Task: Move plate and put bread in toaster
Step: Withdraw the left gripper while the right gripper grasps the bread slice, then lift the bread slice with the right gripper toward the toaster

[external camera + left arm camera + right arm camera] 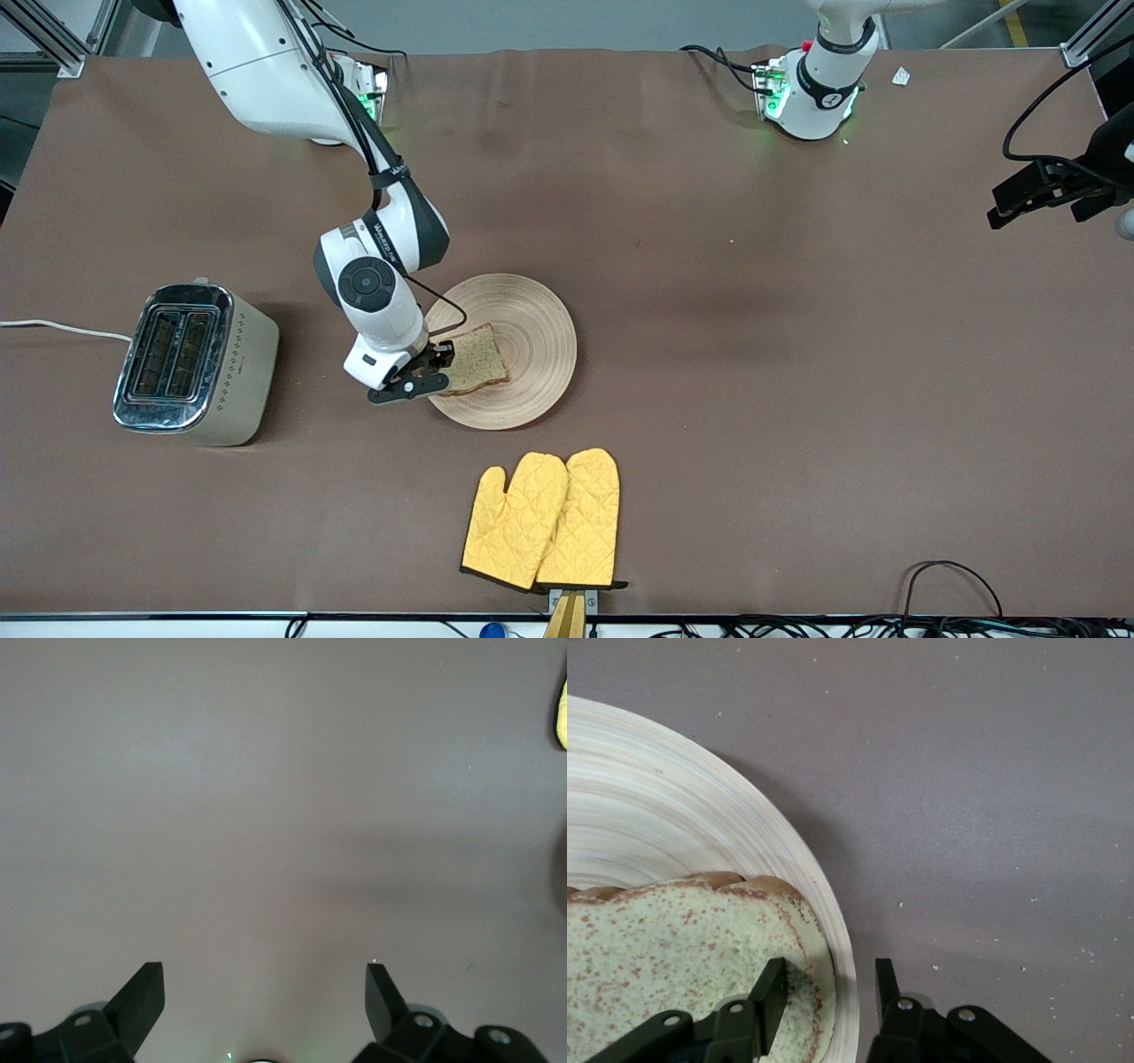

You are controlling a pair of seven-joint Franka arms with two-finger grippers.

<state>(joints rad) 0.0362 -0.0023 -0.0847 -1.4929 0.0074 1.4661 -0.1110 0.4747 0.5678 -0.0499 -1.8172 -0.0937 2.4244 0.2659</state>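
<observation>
Your right gripper (431, 370) fingers straddle bread (474, 358) edge on plate (532, 328), narrowly open, nothing held yet; next, pinch & lift twd toaster (190, 363); left gripper (264, 992) moves, wide open.

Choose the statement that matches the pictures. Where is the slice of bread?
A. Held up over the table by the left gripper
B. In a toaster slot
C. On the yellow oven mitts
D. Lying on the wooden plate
D: the bread lies on the wooden plate, at the edge where the right gripper has its fingers on either side of the plate's rim.
</observation>
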